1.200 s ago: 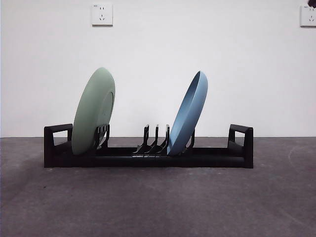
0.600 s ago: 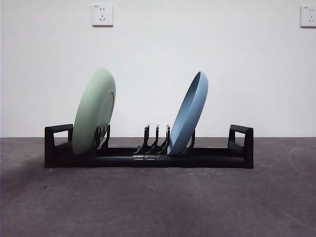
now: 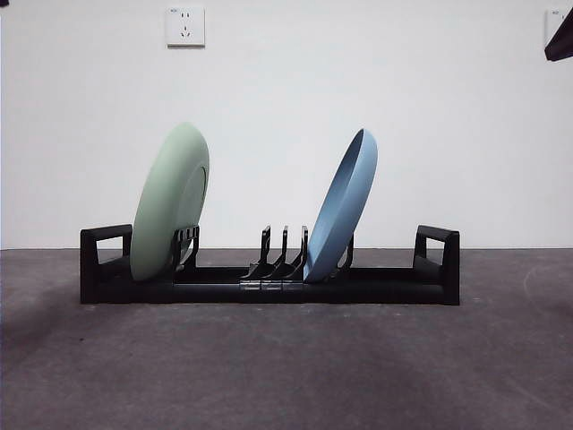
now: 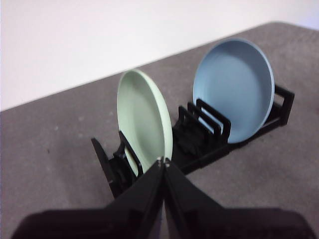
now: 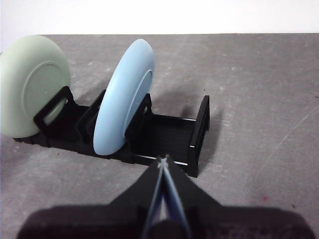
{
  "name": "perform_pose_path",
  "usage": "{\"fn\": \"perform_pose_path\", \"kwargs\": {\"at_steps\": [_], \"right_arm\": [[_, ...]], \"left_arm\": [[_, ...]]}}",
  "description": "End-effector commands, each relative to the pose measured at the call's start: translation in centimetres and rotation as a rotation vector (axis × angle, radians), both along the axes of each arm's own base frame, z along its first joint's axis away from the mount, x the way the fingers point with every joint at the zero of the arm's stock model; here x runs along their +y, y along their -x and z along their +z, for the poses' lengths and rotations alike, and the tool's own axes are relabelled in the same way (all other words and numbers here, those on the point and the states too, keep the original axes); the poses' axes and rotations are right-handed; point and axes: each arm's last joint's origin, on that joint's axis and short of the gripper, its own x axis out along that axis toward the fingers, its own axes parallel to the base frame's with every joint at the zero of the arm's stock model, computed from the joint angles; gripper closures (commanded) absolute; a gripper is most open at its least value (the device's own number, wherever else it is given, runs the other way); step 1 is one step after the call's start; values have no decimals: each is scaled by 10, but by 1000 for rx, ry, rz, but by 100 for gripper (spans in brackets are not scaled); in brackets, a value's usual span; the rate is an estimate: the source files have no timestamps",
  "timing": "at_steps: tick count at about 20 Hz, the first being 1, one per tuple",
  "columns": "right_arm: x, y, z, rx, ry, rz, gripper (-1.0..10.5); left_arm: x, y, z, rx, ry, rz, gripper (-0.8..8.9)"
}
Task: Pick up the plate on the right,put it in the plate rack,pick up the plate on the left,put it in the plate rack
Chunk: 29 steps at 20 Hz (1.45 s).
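On the grey table point(image 3: 286, 367), the green plate point(image 3: 170, 202) and blue plate point(image 3: 342, 208) both lean in the plate rack point(image 3: 269, 278), so the empty left gripper point(image 4: 163, 160) and right gripper point(image 5: 163, 159), jaws pressed together, should back away without nudging either rim.

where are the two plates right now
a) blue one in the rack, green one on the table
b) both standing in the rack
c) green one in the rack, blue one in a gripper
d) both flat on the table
b: the green plate and the blue plate both stand tilted between the prongs of the plate rack, and neither gripper holds anything.
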Motion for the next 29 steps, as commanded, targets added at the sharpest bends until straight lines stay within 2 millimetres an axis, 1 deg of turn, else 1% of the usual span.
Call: {"fn": "perform_pose_path", "kwargs": {"at_steps": [1,8,15,18,20,22,23,25,27,29], "right_arm": [[1,-4,-5,34,-6,-8,945],[2,-6,-7,58,-6,-13,945],[2,-6,-7,58,-6,-13,945],[2,-6,-7,58,-6,-12,945],[2,-6,-8,59,-6,-13,945],[2,-6,-7,58,-6,-13,945],[2,-6,-7,58,-6,-13,945],[2,-6,-7,58,-6,-13,945],[2,-6,-7,58,-6,-13,945],[2,-6,-7,58,-6,-13,945]], "left_arm": [[1,1,-2,20,2,7,817],[2,4,-12,120,-53,6,817],[3,4,-13,130,-58,3,817],[11,12,-11,108,-39,30,817],[18,16,-7,82,22,38,817],[24,17,-4,0,71,67,817],[28,17,-7,-49,84,97,817],[34,17,-23,-131,105,158,817],[38,15,-49,-173,113,207,817],[41,12,-77,-173,110,239,817]]}}
